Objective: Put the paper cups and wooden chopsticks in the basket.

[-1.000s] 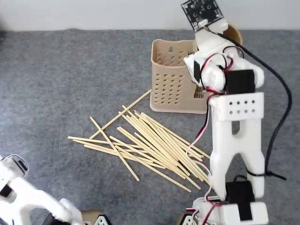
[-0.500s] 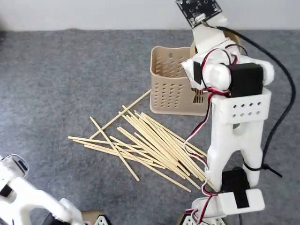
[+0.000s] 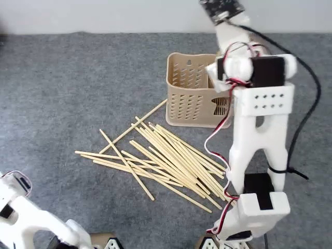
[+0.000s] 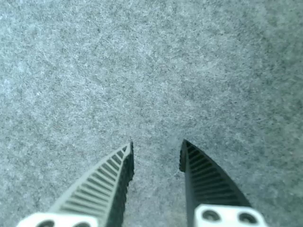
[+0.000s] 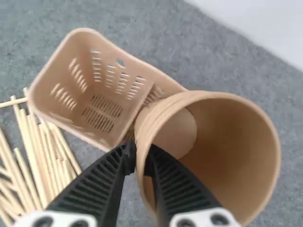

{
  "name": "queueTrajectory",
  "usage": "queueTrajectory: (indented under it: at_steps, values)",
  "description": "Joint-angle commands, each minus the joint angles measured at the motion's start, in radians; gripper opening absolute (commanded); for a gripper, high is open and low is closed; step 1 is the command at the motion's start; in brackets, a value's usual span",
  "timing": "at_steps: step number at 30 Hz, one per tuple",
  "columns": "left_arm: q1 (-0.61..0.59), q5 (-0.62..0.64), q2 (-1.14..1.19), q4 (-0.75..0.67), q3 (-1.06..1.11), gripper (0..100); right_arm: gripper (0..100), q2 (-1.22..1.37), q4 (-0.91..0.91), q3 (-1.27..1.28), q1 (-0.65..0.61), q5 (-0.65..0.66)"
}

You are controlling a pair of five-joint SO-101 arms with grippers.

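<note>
Tan paper cups [image 5: 213, 142], nested in a tilted stack, are pinched at the rim by the right gripper [image 5: 138, 153], with its jaws clamped on the cup wall at a corner of the basket [image 5: 57, 80]. The basket's slotted floor shows. Wooden chopsticks [image 3: 166, 158] lie scattered on the grey carpet [image 3: 62, 93] beside it. The left gripper [image 4: 156, 149] hangs over carpet with its jaws apart. Since a second ago the right arm has stayed at about the same height, and in the high view it now covers the cup rim.

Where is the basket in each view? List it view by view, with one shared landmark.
High view: basket upper centre, just above the chopsticks.
Left wrist view: grey mat under the left gripper.
Right wrist view: basket beside the cups in the right gripper.
Shared landmark: the mat; chopsticks lie by the basket.
</note>
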Motion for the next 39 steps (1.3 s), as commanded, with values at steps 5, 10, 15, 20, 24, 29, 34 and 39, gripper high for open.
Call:
queueTrajectory:
  at_steps: [5, 10, 15, 20, 24, 29, 34, 39]
  values:
    - [0.005, 0.005, -0.014, -0.015, -0.007, 16, 6.1, 0.018, 0.047, -0.072, 0.01, 0.063]
    - [0.005, 0.005, -0.014, -0.015, -0.007, 16, 26.5, 0.059, 0.068, -0.072, -0.01, 0.034]
    - [0.003, 0.005, -0.014, -0.015, -0.007, 16, 29.2, 0.033, 0.068, -0.078, -0.047, 0.035]
    - [0.003, 0.005, -0.014, -0.015, -0.007, 16, 29.2, -0.105, 0.073, -0.071, -0.097, -0.015]
    - [0.003, 0.005, -0.014, -0.015, -0.007, 16, 29.1, -0.2, 0.073, 0.04, -0.147, -0.137]
    - [0.003, 0.003, -0.012, -0.015, -0.007, 16, 29.1, -0.334, 0.073, 0.353, -0.211, -0.138]
    - [0.003, 0.003, -0.011, -0.015, -0.007, 16, 29.1, -0.481, 0.07, 0.675, -0.259, -0.138]
    - [0.005, 0.003, -0.011, -0.015, -0.007, 16, 29.1, -0.553, 0.018, 0.956, -0.266, -0.135]
